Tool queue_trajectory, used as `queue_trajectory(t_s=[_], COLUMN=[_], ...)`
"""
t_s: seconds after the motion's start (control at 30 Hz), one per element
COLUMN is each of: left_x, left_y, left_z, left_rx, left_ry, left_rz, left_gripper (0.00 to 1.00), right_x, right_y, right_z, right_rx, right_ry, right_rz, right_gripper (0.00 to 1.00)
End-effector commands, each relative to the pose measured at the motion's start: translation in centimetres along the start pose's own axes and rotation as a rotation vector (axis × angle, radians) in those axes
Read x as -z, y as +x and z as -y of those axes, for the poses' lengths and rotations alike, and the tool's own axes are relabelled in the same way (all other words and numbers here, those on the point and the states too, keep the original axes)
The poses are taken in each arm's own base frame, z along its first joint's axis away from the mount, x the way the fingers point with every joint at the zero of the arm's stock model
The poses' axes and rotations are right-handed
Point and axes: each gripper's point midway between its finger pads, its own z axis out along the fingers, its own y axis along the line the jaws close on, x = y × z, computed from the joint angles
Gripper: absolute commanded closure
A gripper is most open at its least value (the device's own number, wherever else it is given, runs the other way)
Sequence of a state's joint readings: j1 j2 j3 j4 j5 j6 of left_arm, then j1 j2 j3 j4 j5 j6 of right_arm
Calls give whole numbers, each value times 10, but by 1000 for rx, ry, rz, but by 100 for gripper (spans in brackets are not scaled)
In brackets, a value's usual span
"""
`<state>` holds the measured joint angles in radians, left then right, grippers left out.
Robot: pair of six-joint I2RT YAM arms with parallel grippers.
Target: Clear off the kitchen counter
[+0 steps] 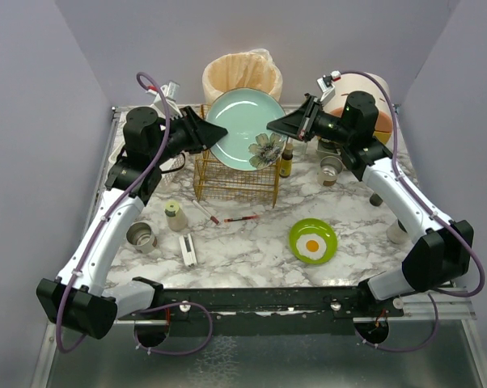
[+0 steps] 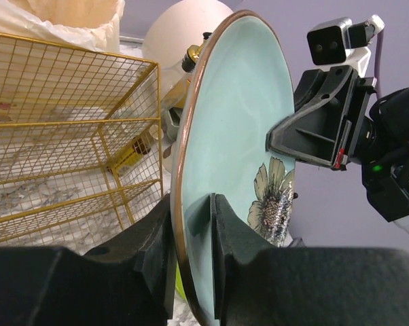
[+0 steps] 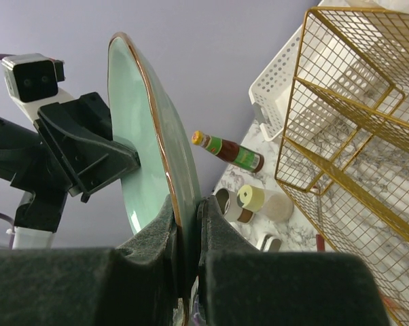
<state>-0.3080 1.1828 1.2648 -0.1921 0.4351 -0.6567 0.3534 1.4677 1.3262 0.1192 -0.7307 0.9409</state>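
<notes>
tabletop [image 1: 251, 242]: white marble, grey veins, metal edge, fills the bay between lilac walls. Near edge: green dish with fried egg [image 1: 312, 241] right, steel cup [image 1: 141, 237] left. Centre: gold wire rack [image 1: 235, 182]. Above it, teal flower plate [image 1: 245, 129] held on edge. Left hand [image 1: 222, 131] is closing on one rim, right hand [image 1: 270, 128] pinched tight on the opposite rim. Lined bin [image 1: 242, 74] at far edge.
</notes>
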Motion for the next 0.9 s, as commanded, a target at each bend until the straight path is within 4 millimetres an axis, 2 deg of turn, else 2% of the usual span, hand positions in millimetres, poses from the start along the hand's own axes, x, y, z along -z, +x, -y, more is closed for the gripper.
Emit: queue_trajectory(t_s=[0.0, 0.17, 0.3, 0.43, 0.57, 0.63, 0.73, 0.87], left_x=[-1, -3, -6, -7, -7, -6, -8, -11], left_y=[6, 7, 5, 0, -9, -12, -15, -16], left_z=[-5, -6, -7, -5, -1, 0, 0, -4], left_rx=[5, 9, 24, 32, 27, 23, 26, 40], left_ry=[-7, -12, -15, -13, -19, -23, -33, -41], left_rz=[-17, -34, -35, -19, -6, 6, 6, -5], left_gripper=[80, 99, 100, 100, 100, 100, 100, 100], right_x=[8, 10, 13, 19, 23, 24, 25, 30], right_y=[-17, -16, -18, -19, -21, -22, -22, -25], right_z=[-35, -31, -21, -7, 3, 8, 16, 25], right_rx=[96, 117, 155, 194, 222, 233, 246, 269], right_ry=[-65, -38, 30, 123, 187, 211, 249, 302], right_rz=[54, 57, 69, 83, 91, 90, 90, 110], right_gripper=[100, 100, 99, 85, 59, 49, 42, 38])
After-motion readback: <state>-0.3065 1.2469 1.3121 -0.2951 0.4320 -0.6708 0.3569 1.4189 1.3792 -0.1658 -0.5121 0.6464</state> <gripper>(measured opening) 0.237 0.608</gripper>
